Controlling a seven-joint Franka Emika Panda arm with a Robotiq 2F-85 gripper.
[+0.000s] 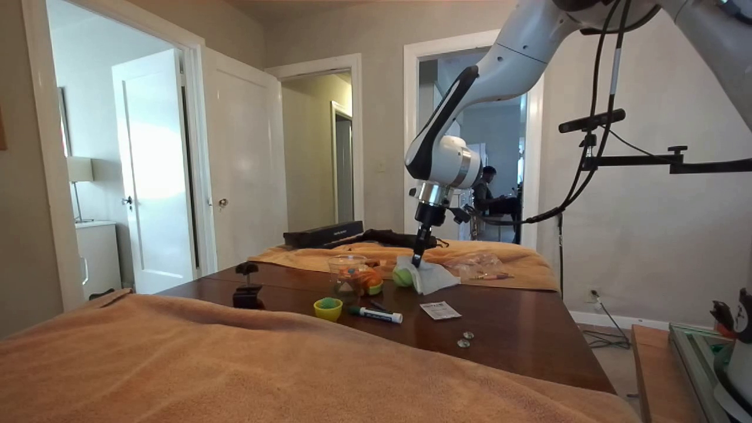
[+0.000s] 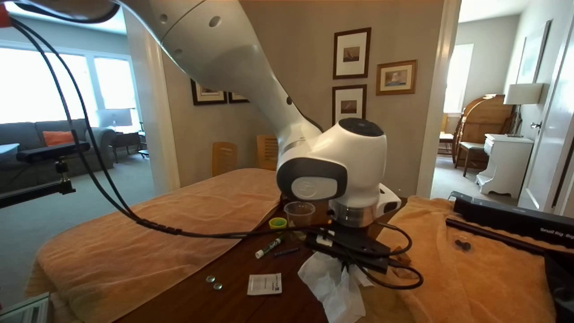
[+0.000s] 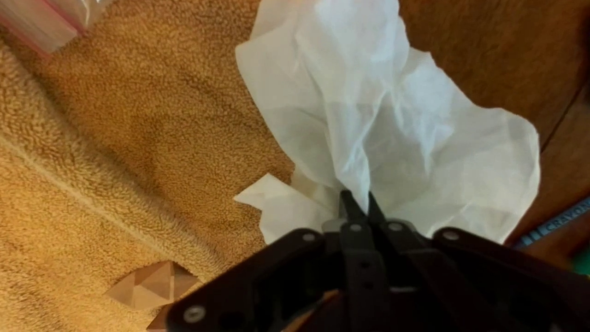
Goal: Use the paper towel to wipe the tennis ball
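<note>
We see the tennis ball [image 1: 402, 278], in an exterior view, partly behind the paper towel [image 1: 437, 278], which the gripper [image 3: 360, 204] pinches between its jaws; near them on the table [image 1: 529, 329] we find a marker [image 1: 377, 315] and a packet [image 1: 440, 310]

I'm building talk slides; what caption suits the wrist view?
The gripper pinches a crumpled white paper towel, a blue crayon at right.

Paper towel [image 1: 437, 278] partly hides the tennis ball [image 1: 402, 278].
</note>
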